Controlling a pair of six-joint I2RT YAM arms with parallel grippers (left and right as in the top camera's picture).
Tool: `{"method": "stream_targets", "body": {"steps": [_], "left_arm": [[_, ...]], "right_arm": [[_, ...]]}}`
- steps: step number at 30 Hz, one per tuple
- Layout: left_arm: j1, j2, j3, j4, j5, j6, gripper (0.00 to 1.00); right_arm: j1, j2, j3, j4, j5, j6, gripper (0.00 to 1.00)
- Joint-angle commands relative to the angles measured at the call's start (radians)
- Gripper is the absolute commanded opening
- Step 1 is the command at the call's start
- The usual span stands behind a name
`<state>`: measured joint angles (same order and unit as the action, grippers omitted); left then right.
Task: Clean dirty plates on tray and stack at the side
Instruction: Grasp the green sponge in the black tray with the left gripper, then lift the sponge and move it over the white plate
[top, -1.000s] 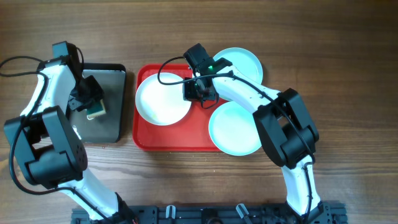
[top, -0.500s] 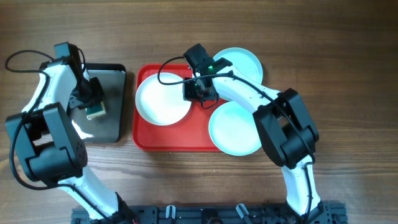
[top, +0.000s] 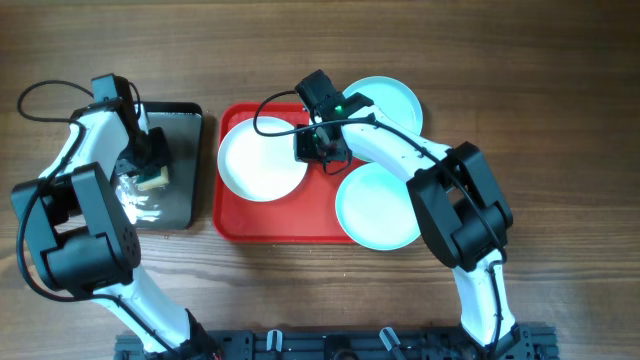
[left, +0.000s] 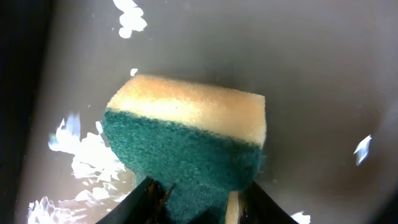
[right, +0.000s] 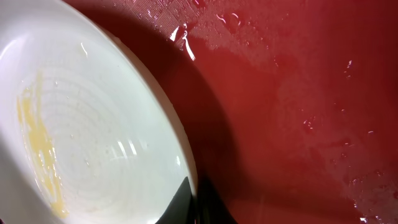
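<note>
Left gripper (left: 194, 198), clamped on sponge (left: 186, 130), shifted slightly over dark tray (top: 185, 150); no wiping yet. Right gripper (right: 193, 199) unmoved, pinching rim of white plate (right: 81, 124) on red tray (right: 298, 93); yellow smear remains.

White plate (right: 93, 137) fills the left half, over the red tray (right: 298, 124). Yellow smear (right: 37, 143) runs down the plate's left inner face. Dark shadow on the tray along the plate's rim. Water droplets (right: 230, 18) and a wet film on the tray floor. Right gripper (right: 196, 198) at the bottom, fingers pinching the plate rim.
</note>
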<state>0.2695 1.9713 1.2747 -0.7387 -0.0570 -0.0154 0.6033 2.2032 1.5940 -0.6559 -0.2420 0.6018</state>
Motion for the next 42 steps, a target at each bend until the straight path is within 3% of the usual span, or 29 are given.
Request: {"method": "stream_targets", "body": {"steps": [1,2,3,14,15,16,17,19,26,29,42], "left_arm": [[0.008,0.043,-0.045,-0.006,0.016,0.008,0.19],[0.008,0.043,-0.045,-0.005,0.016,0.008,0.07],[0.008,0.043,-0.045,-0.005,0.016,0.008,0.04],[0.008,-0.027,0.027,-0.069,0.031,-0.045,0.04],[0.008,-0.035,0.034,-0.075,0.031,-0.045,0.04],[0.008,-0.042,0.037,-0.080,0.031,-0.045,0.10],[0.008,-0.050,0.037,-0.082,0.031,-0.045,0.27],[0.008,-0.053,0.037,-0.089,0.031,-0.045,0.35],[0.008,-0.059,0.082,-0.137,0.031,-0.045,0.36],[0.009,-0.060,0.089,-0.150,0.031,-0.045,0.25],[0.009,-0.058,0.051,-0.135,0.031,-0.044,0.28]], "right_arm": [[0.005,0.025,0.016,0.012,0.004,0.004,0.05],[0.005,0.025,0.016,0.011,0.004,0.004,0.05],[0.005,0.025,0.016,0.011,0.004,0.004,0.05],[0.005,0.025,0.016,0.012,0.004,0.003,0.05],[0.005,0.025,0.016,0.012,0.004,0.004,0.05],[0.005,0.025,0.016,0.012,0.004,0.003,0.05],[0.005,0.025,0.016,0.012,0.004,0.004,0.05],[0.005,0.025,0.016,0.012,0.004,0.003,0.05],[0.005,0.025,0.016,0.012,0.004,0.004,0.05],[0.005,0.025,0.016,0.012,0.004,0.003,0.05],[0.005,0.025,0.016,0.012,0.004,0.003,0.05]]}}
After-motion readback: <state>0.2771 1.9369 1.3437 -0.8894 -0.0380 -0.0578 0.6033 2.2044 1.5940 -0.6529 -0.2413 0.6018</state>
